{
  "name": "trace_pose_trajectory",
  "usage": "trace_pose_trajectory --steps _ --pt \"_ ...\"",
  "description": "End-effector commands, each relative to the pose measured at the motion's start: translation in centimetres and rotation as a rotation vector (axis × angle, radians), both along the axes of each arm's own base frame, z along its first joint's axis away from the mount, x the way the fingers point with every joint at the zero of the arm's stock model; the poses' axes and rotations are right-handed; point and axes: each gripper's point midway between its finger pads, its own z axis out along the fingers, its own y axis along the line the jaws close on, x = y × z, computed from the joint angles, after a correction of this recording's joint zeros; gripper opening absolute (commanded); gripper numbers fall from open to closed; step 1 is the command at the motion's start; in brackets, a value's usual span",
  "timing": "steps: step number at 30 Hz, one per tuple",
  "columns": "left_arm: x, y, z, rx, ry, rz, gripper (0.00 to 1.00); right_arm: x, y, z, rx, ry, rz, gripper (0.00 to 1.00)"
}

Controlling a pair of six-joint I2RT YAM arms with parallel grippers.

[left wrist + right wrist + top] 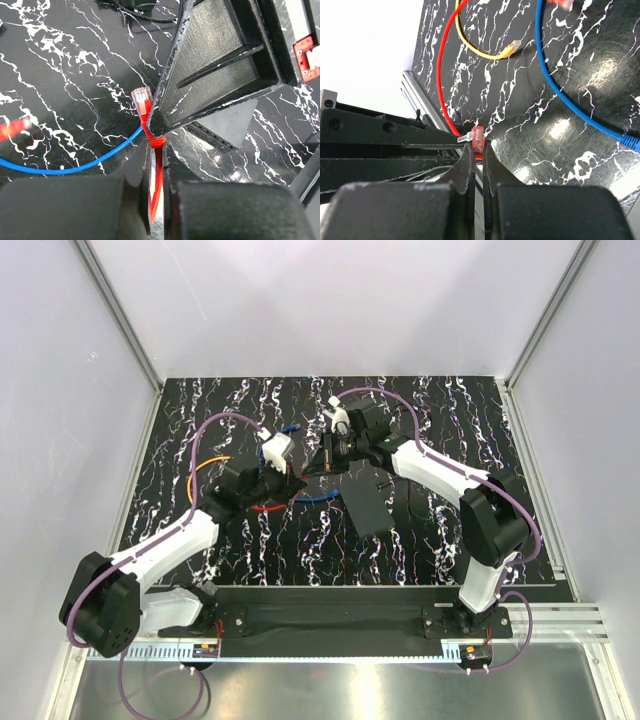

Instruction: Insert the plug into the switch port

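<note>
Pinching the plug (pixel 474 138) — right pincer (pixel 477 152), left pincer (pixel 157 151) clamped on its red cable (pixel 155 195), blue cable (pixel 50 172) beside, switch box (pixel 368 506) apart

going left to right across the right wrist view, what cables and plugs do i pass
red cable → red plug, pinched in the right pincer → yellow plug → blue cable → blue plug at the right edge

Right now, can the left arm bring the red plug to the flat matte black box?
Probably not: the right arm's fingers also pinch the red plug and stand between it and the black box.
</note>
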Motion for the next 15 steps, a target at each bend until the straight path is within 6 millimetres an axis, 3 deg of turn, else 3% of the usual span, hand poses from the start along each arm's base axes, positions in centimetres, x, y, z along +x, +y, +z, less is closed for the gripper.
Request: trace_pose_trajectory --steps 1,2,3,7,15 --pt "0.8 0.4 0.1 0.019 -0.040 0.015 0.00 -1.9 0.9 3.3 0.099 -0.004 0.072 0.00" --pt "0.5 0.3 0.0 0.024 -0.036 0.004 0.00 -2.0 0.8 3.4 0.105 0.003 0.076 0.04" --pt "0.4 0.3 0.0 0.027 -0.035 -0.004 0.00 -1.9 0.7 3.5 0.107 0.004 0.075 0.16" --pt "-0.6 0.6 -0.4 0.047 -0.033 -0.036 0.00 -1.7 -0.9 3.5 0.108 0.026 0.077 0.47" --pt "-2.4 0.9 -1.2 0.128 -0.090 -0.168 0.00 -2.7 -4.9 3.5 0.080 -0.005 0.103 0.51"
